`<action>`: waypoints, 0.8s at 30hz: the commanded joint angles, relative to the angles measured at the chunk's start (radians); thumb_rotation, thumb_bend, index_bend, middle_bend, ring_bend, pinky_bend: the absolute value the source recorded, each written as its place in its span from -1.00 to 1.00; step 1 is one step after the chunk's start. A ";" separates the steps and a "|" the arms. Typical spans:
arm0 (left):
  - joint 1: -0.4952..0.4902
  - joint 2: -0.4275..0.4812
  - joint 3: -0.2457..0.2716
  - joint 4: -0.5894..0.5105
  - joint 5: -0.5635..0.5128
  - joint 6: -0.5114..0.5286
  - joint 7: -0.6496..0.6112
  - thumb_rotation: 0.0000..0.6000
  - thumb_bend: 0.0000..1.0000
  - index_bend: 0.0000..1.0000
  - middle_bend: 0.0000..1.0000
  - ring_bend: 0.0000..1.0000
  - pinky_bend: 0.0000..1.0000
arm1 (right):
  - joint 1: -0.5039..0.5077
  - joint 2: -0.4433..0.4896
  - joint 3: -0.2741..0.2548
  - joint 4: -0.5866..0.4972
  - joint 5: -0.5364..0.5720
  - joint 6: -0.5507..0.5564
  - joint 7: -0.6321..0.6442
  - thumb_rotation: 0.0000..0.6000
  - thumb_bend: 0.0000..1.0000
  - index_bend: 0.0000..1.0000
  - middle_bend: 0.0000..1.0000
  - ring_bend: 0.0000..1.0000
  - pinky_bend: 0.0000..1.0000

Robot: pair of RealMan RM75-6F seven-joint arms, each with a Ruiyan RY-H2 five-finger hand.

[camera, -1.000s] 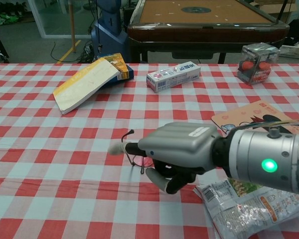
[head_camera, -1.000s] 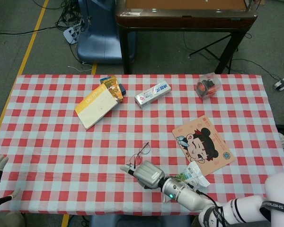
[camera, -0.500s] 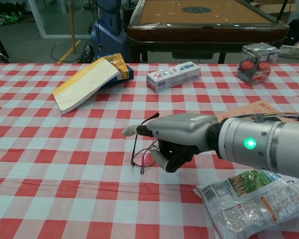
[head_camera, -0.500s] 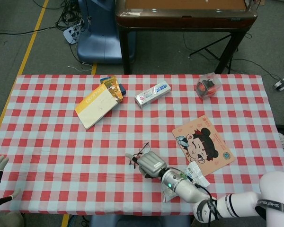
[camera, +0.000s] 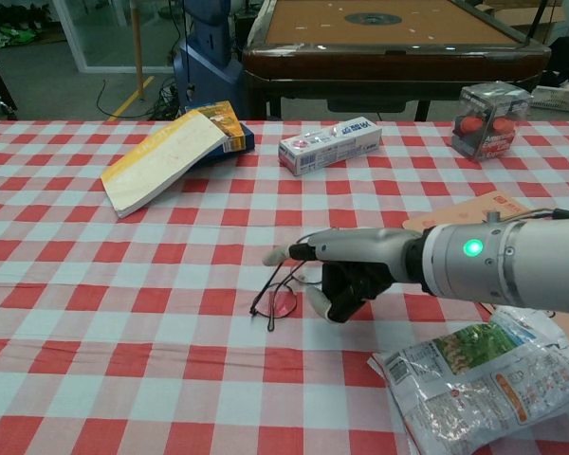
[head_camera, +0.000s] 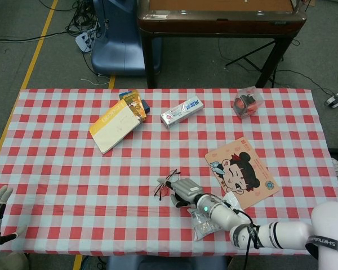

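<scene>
Glasses (camera: pixel 283 289) lie directly under your right hand (camera: pixel 346 270), whose fingers curl down over the frame; whether they actually grip it you cannot tell.

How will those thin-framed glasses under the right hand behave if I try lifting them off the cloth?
The glasses look wire-thin, so probably very light and easily bent. They lie flat on the tablecloth, so they may slide rather than lift. The right hand seems large against them; a gentle pinch is likely safer.
</scene>
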 commanded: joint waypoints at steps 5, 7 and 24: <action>-0.004 0.002 0.001 -0.005 -0.002 -0.009 0.003 1.00 -0.67 -1.00 -1.00 -1.00 -1.00 | 0.015 0.017 0.009 0.033 0.025 -0.065 0.090 1.00 0.38 -1.00 1.00 1.00 0.94; -0.003 0.002 0.002 -0.006 -0.003 -0.012 0.002 1.00 -0.67 -1.00 -1.00 -1.00 -1.00 | 0.023 0.023 0.012 0.039 0.041 -0.093 0.117 1.00 0.38 -1.00 1.00 1.00 0.94; 0.001 -0.001 0.007 0.000 -0.007 -0.015 -0.003 1.00 -0.67 -1.00 -1.00 -1.00 -1.00 | 0.081 0.027 -0.032 0.083 0.059 -0.137 0.199 1.00 0.38 -1.00 1.00 1.00 0.94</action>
